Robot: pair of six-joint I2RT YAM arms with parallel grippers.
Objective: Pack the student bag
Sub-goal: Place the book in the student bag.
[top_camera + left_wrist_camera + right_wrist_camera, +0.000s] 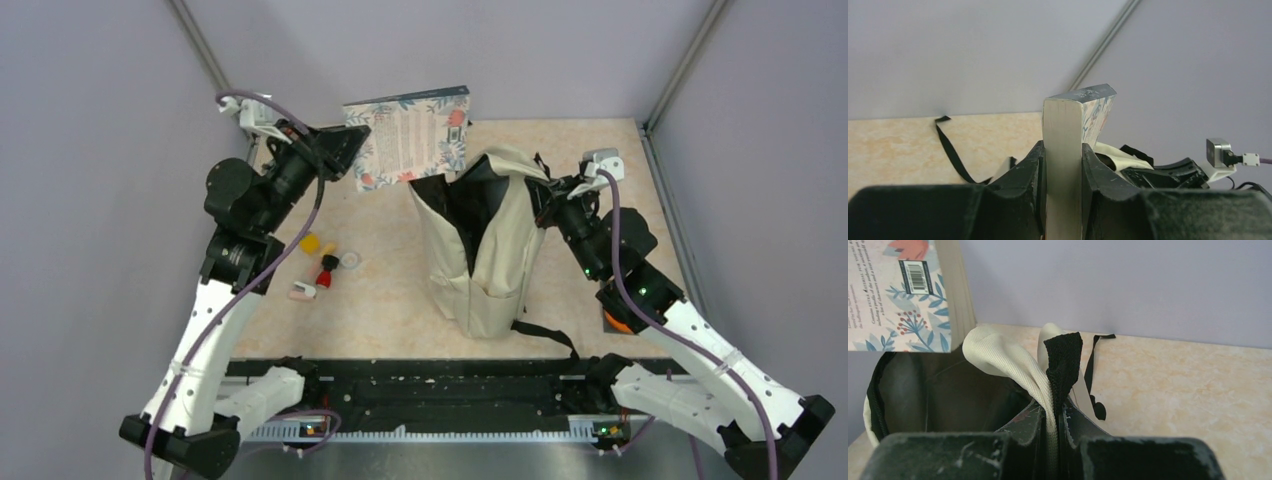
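Packing looks barely begun to me: my left gripper [345,148] clamps the book [412,135] aloft beside the open student bag [490,255] standing on the desk [390,310], my right gripper [548,195] pinches its rim (small items [322,268] lie unpacked).

In the rt wrist view the book [908,295] is cut off by the top & left edges. In the left wrist view its lower part is hidden betw. the fingers of the left gripper [1063,170] & lost at the bottom edge. Inside the bag [490,270] nothing can be made out: too dark. The small bits [322,268] on the table [400,310] can't be identified, too small. An orange thing [613,322] is mostly hidden behind the right arm [690,330].
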